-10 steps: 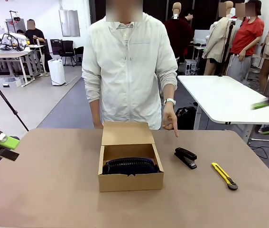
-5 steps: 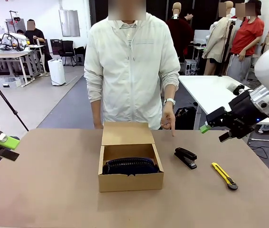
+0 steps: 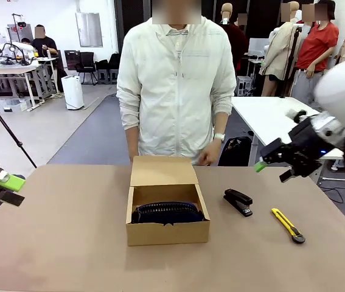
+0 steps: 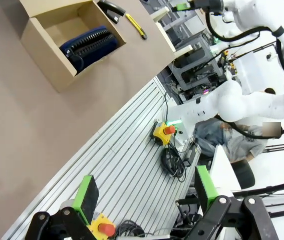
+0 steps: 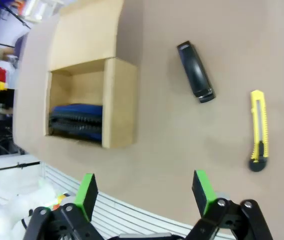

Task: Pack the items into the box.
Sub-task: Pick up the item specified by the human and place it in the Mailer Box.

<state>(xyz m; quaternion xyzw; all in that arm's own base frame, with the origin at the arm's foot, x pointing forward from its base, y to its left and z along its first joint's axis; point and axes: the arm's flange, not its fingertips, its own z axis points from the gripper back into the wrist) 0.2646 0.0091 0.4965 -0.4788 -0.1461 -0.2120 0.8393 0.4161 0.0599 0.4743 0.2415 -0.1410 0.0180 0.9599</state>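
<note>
Front view: note box (image 3: 167,233) open at middle of table (image 3: 62,243), flap raised at far side, pouch (image 3: 167,213) inside. Note stapler (image 3: 238,201) on table just right of box, not touching it, knife (image 3: 288,225) farther right. Find right gripper (image 3: 272,170) high over table's right side, jaws wide apart, holding nothing. Find left gripper (image 3: 9,190) at left table edge, well off box, likewise spread wide and empty. Note person's hand (image 3: 207,158) behind box's far side

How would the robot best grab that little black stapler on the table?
Around the middle of the stapler, jaws closing across its narrow sides, coming straight down from above. It lies flat, long and slim, with bare table on either side.
</note>
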